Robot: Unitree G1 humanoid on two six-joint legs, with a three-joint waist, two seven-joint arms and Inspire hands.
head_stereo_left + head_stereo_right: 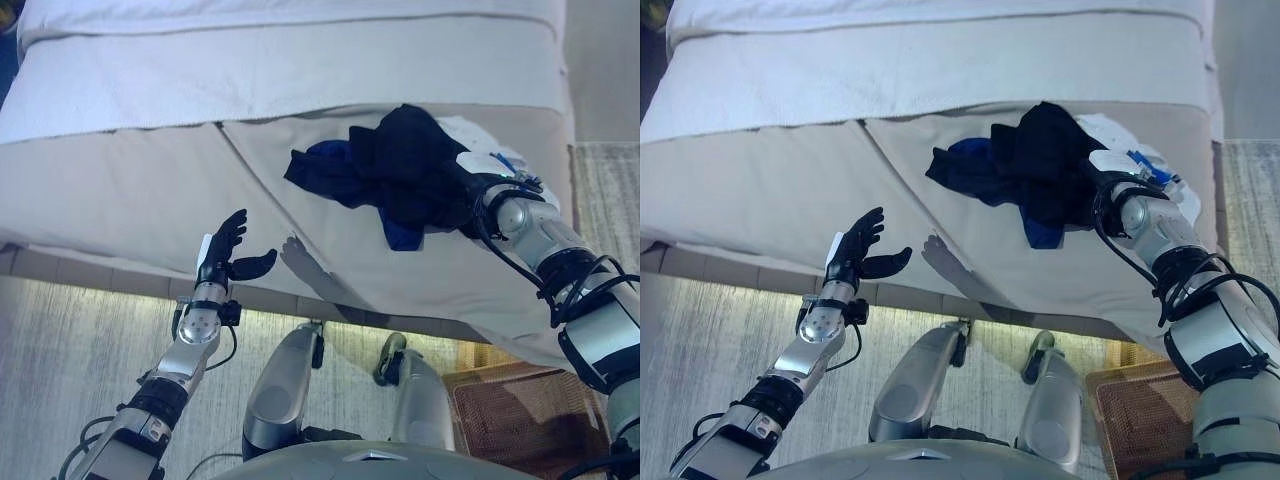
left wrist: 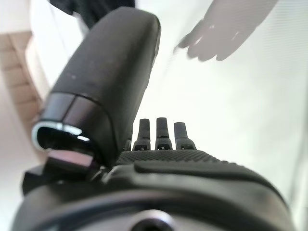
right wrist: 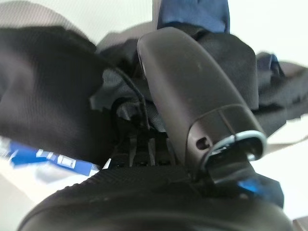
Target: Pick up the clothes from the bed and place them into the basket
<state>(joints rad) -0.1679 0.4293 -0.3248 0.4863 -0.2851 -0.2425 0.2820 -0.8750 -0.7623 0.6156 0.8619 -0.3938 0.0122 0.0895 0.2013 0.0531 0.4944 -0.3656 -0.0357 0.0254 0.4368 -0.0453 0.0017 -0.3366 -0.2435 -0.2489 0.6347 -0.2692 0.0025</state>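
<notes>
A heap of clothes lies on the right part of the beige bed: a black garment on top, a blue one spreading to its left, and a white piece at its right. My right hand is pushed into the heap from the right, its thumb lying over black cloth and the rest buried in it. My left hand hovers open above the bed's near edge, well left of the clothes, holding nothing. A brown woven basket stands on the floor at the lower right.
A white blanket covers the far part of the bed. A pale rug lies past the bed's right side. The bed's near edge overhangs a lit strip of floor.
</notes>
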